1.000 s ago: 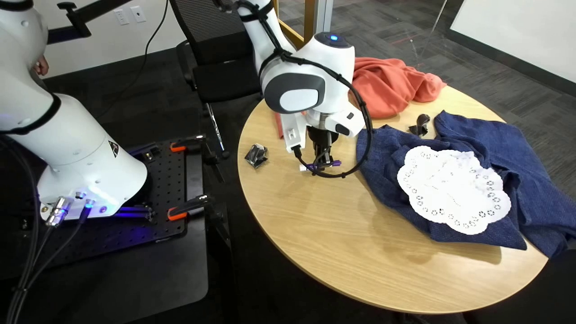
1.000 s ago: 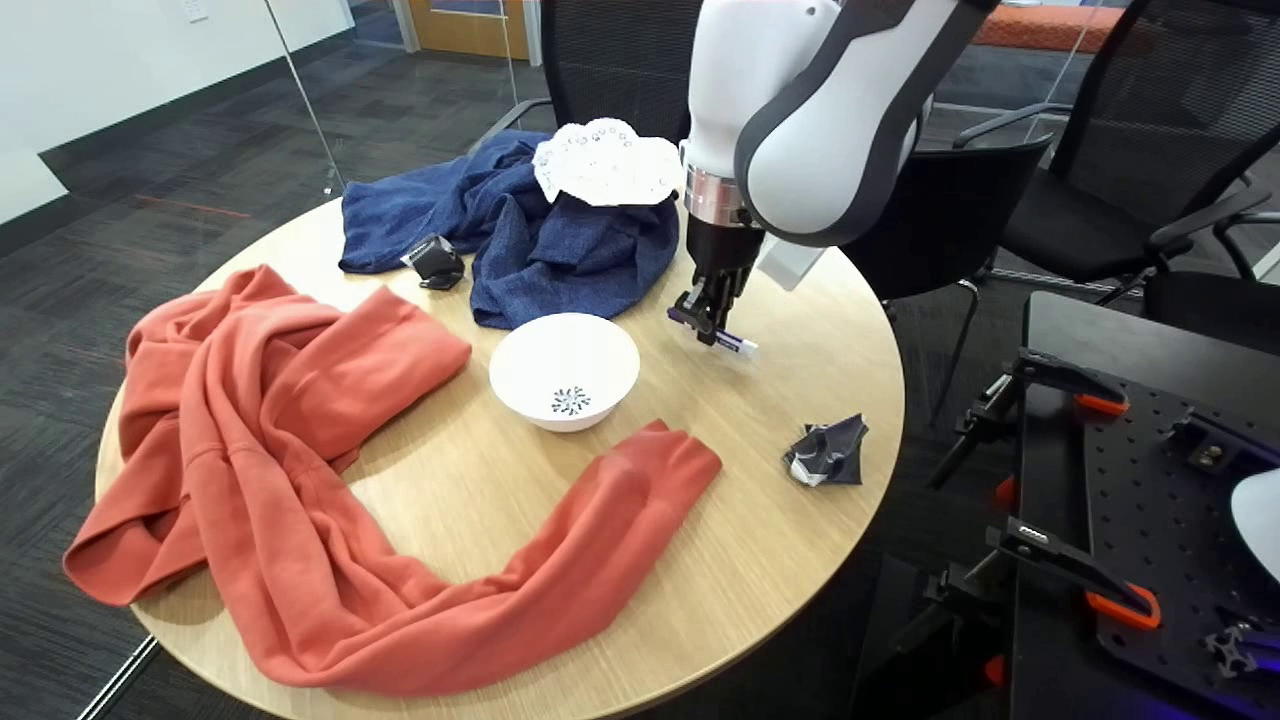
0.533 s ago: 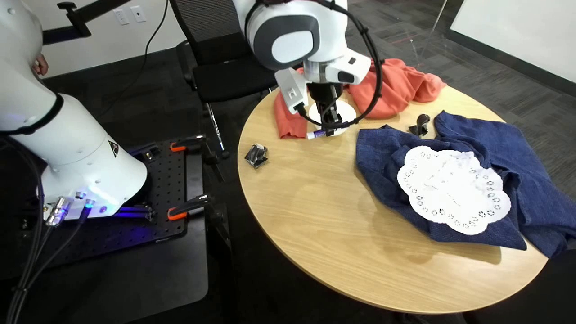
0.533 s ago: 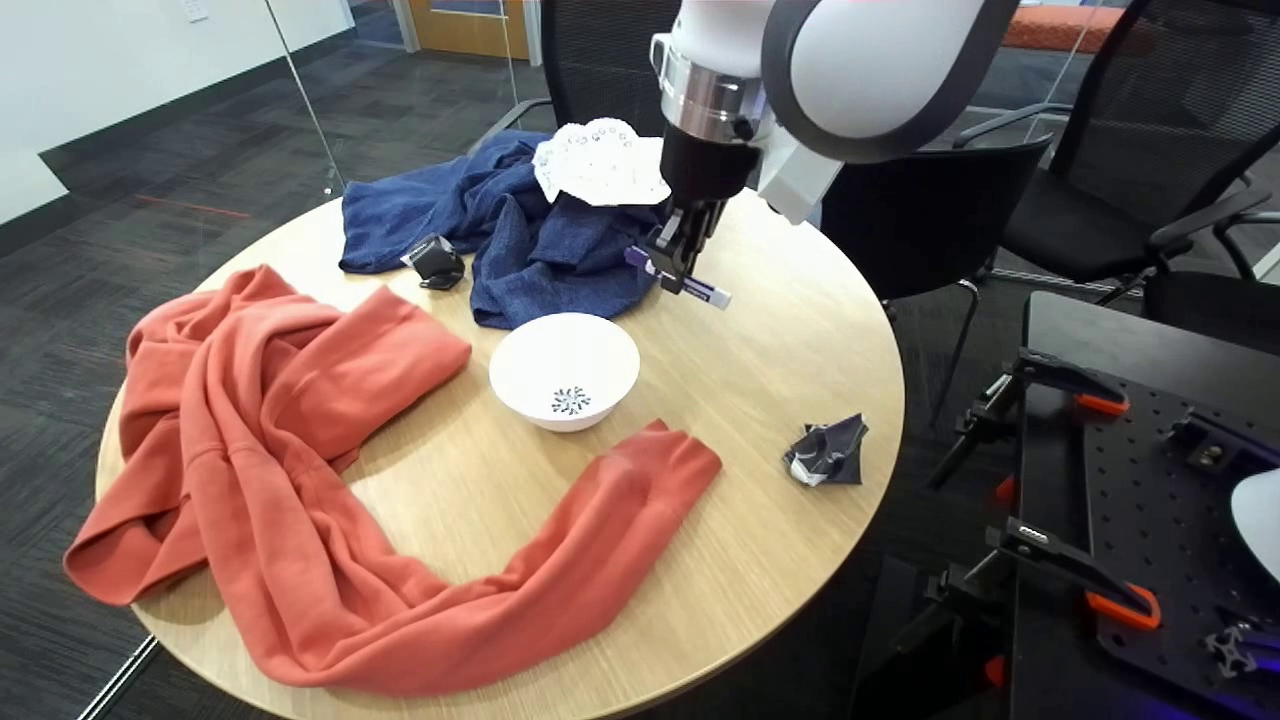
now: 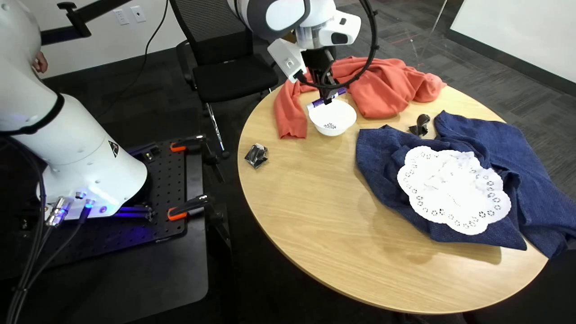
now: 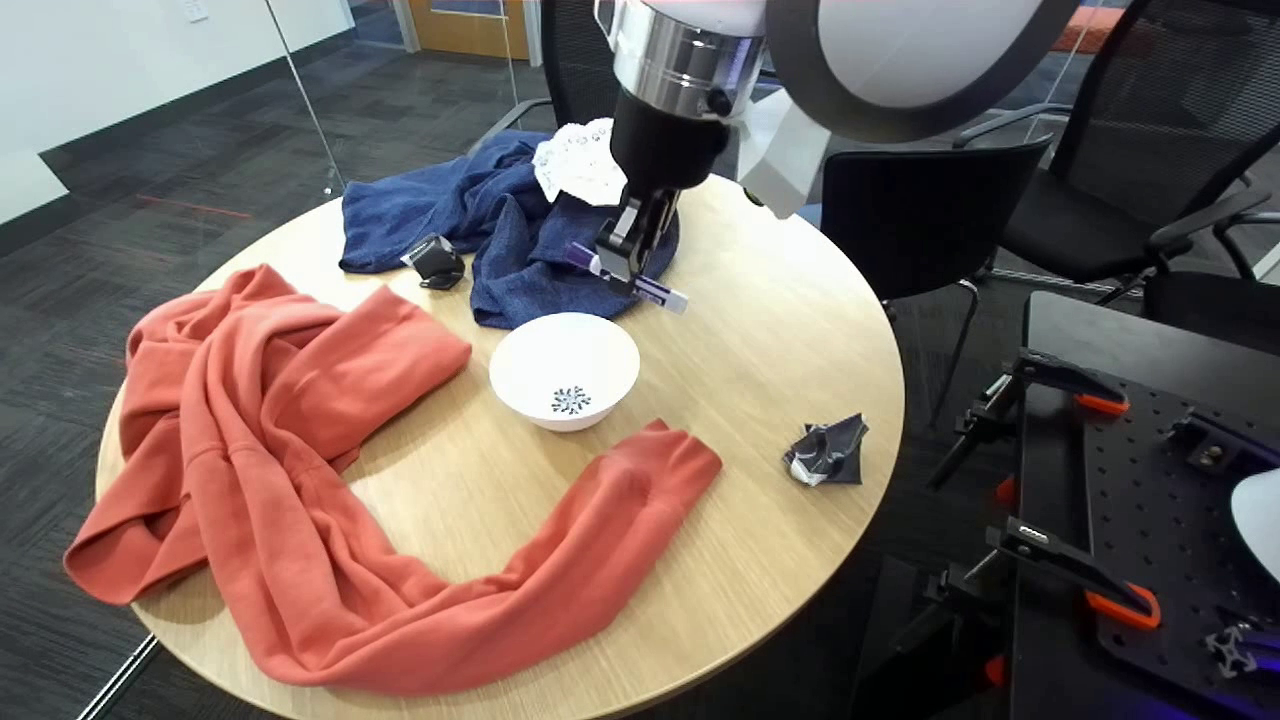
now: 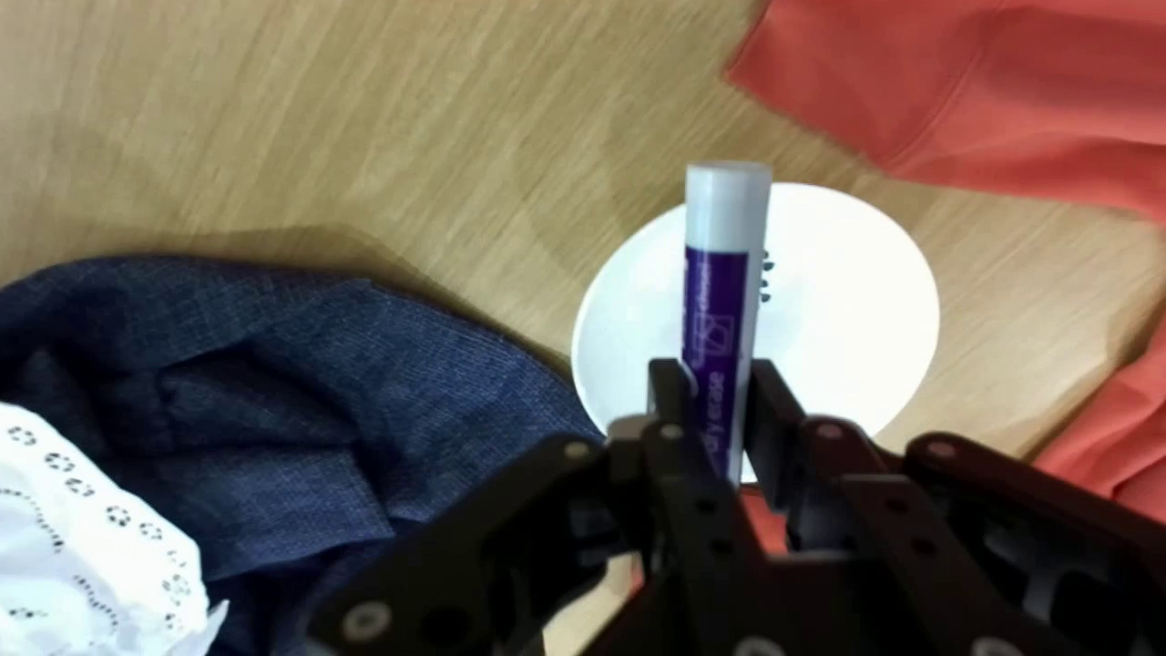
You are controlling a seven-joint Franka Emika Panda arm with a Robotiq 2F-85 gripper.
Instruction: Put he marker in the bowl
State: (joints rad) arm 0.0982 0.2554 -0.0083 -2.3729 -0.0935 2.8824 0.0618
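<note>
Marker (image 7: 715,328) higher over table (image 5: 333,211), carpet (image 6: 430,92) beyond

In an exterior view, a coral garment (image 6: 290,520) sprawls at near left on the worktop (image 6: 760,540). On the far side, a white doily (image 6: 580,160) lies on blue denim (image 6: 545,240), a small black object (image 6: 435,262) just beside; at right, a crumpled dark scrap (image 6: 830,452).
</note>
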